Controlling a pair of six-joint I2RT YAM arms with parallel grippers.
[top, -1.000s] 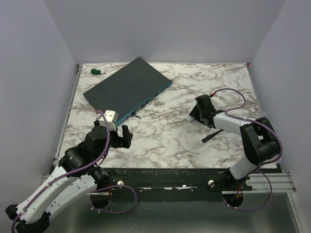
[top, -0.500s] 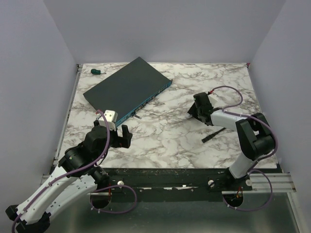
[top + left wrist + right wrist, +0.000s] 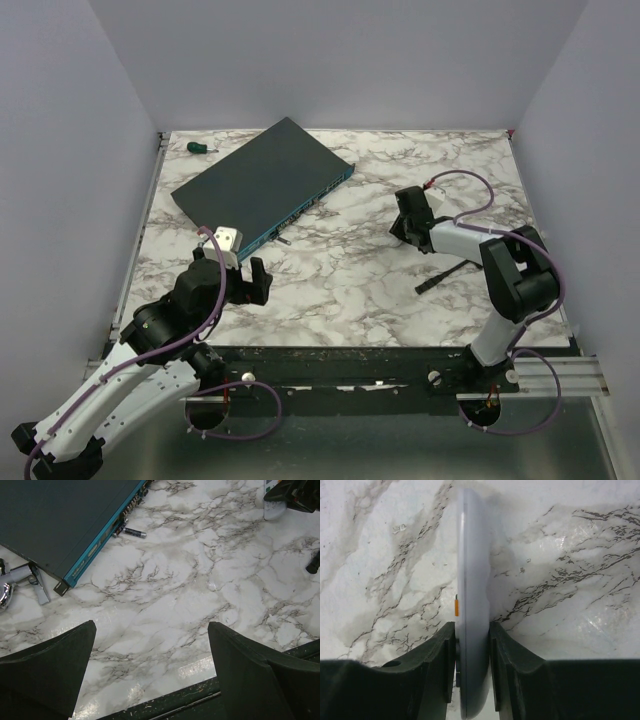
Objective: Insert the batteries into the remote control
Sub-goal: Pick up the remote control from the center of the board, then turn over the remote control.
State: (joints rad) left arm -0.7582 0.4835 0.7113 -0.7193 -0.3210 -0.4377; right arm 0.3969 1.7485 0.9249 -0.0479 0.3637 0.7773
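Observation:
The white remote control (image 3: 472, 555) stands on its thin edge, with a small orange mark on its side. My right gripper (image 3: 472, 626) is shut on its near end, just above the marble table. In the top view my right gripper (image 3: 408, 222) covers most of the remote. In the left wrist view the remote (image 3: 274, 507) shows at the top right. One battery (image 3: 135, 532) lies by the front edge of the dark network box (image 3: 60, 520). My left gripper (image 3: 151, 626) is open and empty, high over the table's near left part.
The network box (image 3: 262, 185) lies at the back left. A green-handled screwdriver (image 3: 200, 147) is in the far left corner. A small black strip (image 3: 440, 277) lies near the right arm. A silvery metal tool (image 3: 15, 582) lies left of the box's near corner.
My right gripper, now shut on the remote, has shifted a little away and to the left, and its wrist has turned. The left arm has not moved.

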